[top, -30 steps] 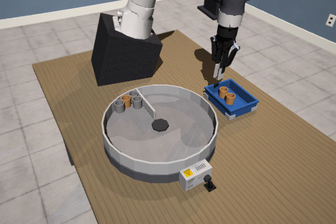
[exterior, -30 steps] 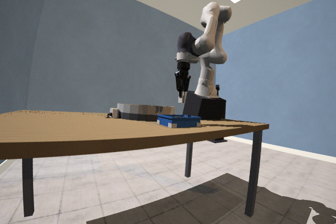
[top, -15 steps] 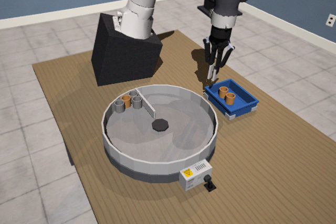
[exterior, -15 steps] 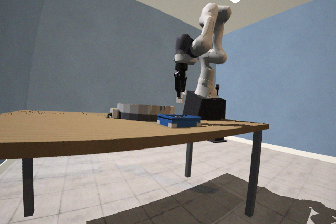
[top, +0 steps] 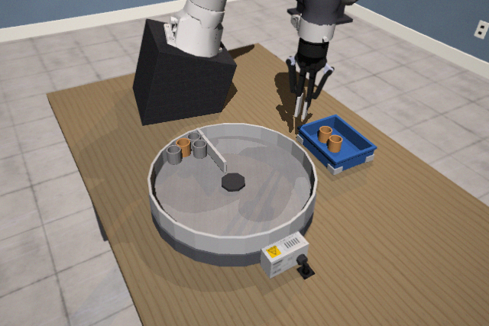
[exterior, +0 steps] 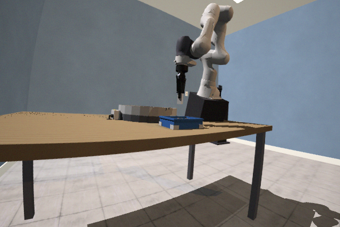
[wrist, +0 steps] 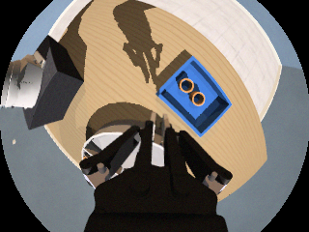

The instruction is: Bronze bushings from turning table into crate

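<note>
- Top view: two bronze bushings upright in the blue crate.
- Turning table — one bronze bushing, three steel bushings.
- Gripper — nearly closed, nothing held, above the tabletop.

three bronze bushings, three steel bushings, one crate

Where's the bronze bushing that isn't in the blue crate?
In the top view, the bronze bushing is on the turning table's left side, by the wall, among three steel bushings.
</note>
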You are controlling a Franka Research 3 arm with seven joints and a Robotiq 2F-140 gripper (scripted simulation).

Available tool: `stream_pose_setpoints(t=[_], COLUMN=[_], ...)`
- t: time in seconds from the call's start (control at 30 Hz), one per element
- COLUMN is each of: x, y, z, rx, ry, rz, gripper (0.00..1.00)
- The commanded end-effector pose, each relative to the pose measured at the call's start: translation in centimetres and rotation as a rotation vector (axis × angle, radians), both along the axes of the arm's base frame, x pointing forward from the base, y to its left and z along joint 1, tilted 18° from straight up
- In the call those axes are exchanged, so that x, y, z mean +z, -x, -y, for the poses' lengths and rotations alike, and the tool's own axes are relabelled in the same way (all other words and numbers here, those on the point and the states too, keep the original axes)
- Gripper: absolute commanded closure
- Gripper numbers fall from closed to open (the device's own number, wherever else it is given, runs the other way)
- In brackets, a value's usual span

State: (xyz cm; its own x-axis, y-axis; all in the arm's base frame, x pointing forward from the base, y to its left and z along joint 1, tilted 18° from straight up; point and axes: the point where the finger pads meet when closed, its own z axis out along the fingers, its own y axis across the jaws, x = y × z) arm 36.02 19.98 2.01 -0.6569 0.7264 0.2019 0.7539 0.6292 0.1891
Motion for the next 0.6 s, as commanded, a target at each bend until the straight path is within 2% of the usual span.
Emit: stream_pose_setpoints(t=[0.0, 0.57], x=[-0.2, -1.1], y=[0.0, 0.2], z=[0.7, 3.3], rx=[0.152, 0.344], ry=[-0.035, -0.03], rz=[0.061, 0.12], gripper=[0.9, 0.9])
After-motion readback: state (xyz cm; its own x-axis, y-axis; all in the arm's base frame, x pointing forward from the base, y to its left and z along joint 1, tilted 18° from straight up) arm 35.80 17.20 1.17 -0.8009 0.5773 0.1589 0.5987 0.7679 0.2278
